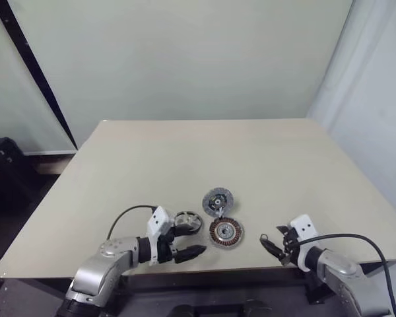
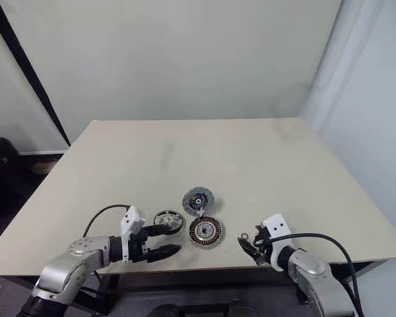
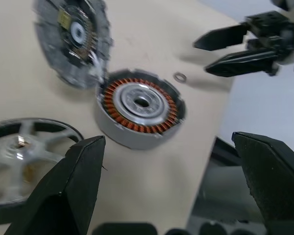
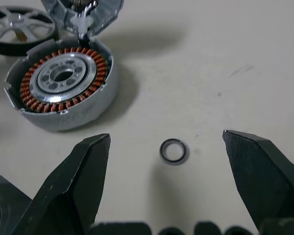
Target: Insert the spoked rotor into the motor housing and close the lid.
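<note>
Pale green walls close off the back of the room, a black strip running slantwise down the left one and a whitish curtain hanging at the right. Before them stands a square tan table, bare over most of its top, with everything gathered near the front edge.

Three round parts sit close together there. Nearest the edge is the motor housing, its ring of copper windings facing up around a silvery centre. Just behind it the lid stands tilted, touching the housing's rim, apparently joined to it by a short wire. To the left lies the spoked rotor, flat on the table, just beside the housing and apart from it.

On the right side of the housing a small dark metal ring lies loose on the tabletop, between the housing and the right gripper.

Left gripper hovers low at the rotor, fingers spread wide; one finger reaches along the rotor's near side, the other points toward the housing, and nothing is pinched. Right gripper is likewise spread and empty, aimed across at the small ring and the housing. Black cables loop from both wrists. Dark bags or cases sit on the floor at far left.
</note>
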Robot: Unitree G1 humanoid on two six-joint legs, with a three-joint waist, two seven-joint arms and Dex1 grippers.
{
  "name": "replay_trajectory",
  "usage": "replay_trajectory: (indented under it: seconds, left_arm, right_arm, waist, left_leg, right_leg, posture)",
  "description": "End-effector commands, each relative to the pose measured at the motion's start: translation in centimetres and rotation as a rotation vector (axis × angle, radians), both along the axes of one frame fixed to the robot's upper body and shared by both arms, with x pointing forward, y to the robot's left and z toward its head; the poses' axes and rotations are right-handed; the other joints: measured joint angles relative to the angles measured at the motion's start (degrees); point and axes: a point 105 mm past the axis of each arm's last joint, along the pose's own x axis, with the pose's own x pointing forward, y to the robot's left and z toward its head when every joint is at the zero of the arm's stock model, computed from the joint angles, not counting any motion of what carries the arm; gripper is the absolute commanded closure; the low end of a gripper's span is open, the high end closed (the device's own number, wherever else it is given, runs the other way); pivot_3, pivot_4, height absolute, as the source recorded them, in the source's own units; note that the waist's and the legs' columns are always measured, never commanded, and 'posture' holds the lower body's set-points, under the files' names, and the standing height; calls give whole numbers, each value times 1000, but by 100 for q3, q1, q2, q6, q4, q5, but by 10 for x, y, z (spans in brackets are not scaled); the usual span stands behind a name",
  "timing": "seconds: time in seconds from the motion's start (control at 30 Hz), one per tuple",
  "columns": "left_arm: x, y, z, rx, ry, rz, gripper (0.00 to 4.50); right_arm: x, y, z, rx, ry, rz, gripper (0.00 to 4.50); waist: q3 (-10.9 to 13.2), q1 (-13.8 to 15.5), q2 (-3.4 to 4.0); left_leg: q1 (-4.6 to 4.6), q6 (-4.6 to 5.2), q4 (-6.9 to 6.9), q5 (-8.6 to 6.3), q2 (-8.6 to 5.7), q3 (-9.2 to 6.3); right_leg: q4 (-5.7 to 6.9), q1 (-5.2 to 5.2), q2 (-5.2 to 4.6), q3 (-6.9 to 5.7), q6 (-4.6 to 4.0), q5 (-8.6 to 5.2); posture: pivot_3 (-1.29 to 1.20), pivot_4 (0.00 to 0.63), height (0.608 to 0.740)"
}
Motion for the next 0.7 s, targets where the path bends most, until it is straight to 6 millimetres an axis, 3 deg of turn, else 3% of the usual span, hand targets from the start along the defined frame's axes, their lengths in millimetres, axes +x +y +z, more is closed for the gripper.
replay_trajectory:
  seconds: [0.03,0.7]
  left_arm:
    - [1,-8,11,-8,-50,-47,61]
    - [3,-11,11,-2,-54,-54,61]
  right_arm:
    - [11,5,5,-8,-40,3,482]
    - [16,5,-22,-58,4,-22,482]
  waist:
    - [0,0,0]
    - [1,0,0]
  left_leg:
    - [0,0,1,0,1,0]
    - [0,3,1,2,-1,1]
  right_leg:
    - [0,0,-1,0,0,0]
    - [0,3,2,-2,0,0]
  posture:
    - [0,0,740]
    - [0,0,740]
